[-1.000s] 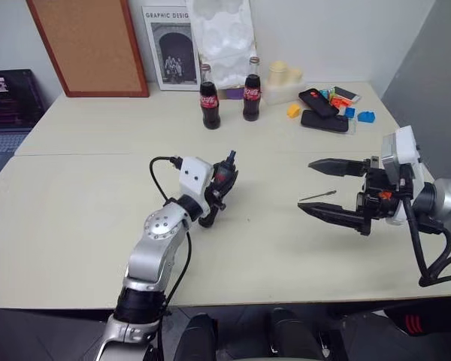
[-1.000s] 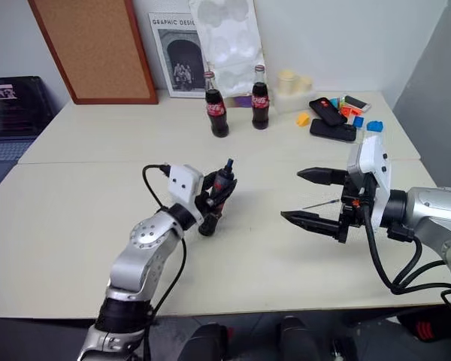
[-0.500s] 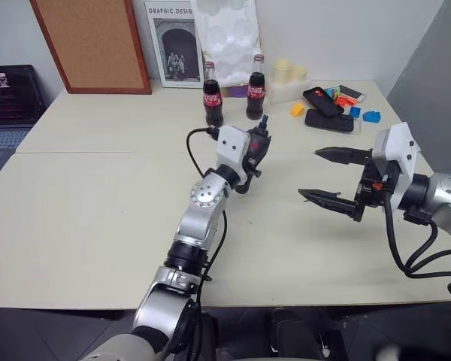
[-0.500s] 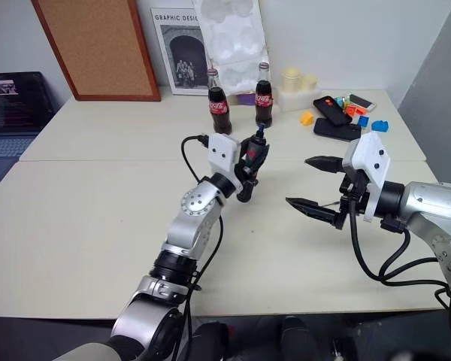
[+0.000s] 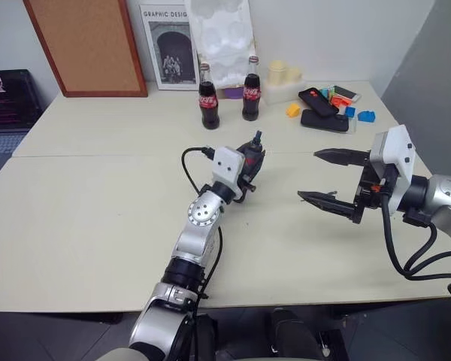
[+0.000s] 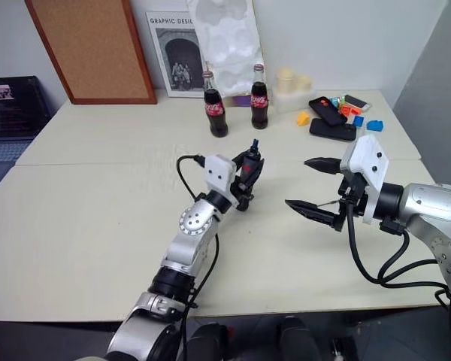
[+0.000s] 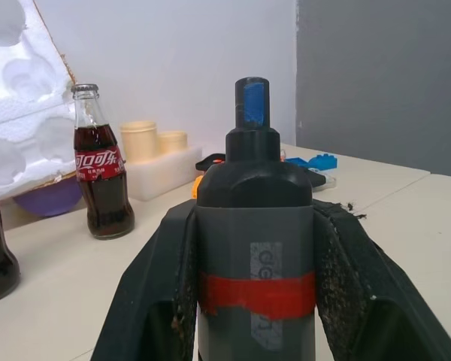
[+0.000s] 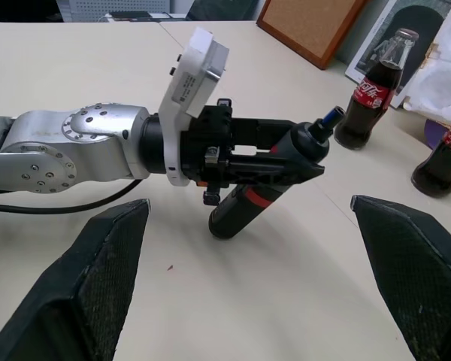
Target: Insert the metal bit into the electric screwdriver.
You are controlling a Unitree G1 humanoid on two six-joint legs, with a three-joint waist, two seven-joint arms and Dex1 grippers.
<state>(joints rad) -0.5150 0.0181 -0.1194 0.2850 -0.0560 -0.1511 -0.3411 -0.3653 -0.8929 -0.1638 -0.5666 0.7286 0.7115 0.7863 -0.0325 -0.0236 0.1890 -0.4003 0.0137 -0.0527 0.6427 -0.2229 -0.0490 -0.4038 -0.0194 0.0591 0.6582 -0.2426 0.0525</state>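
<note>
— Jaws? 
— Left gripper (image 5: pixel 249 167) pinches the electric screwdriver (image 7: pixel 256 248), red-banded, tip raised above the table (image 5: pixel 98 218); right gripper (image 5: pixel 329 177) spread. 
— Metal bit (image 6: pixel 328 201)? 
— Barely visible between right fingers.

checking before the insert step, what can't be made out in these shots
- Metal bit: a thin sliver between the open right gripper's fingers in the eye views; too small to tell whether it lies on the table.
- Electric screwdriver: its lower end is cut off by the left wrist view's edge; the left gripper's fingers hide its sides.
</note>
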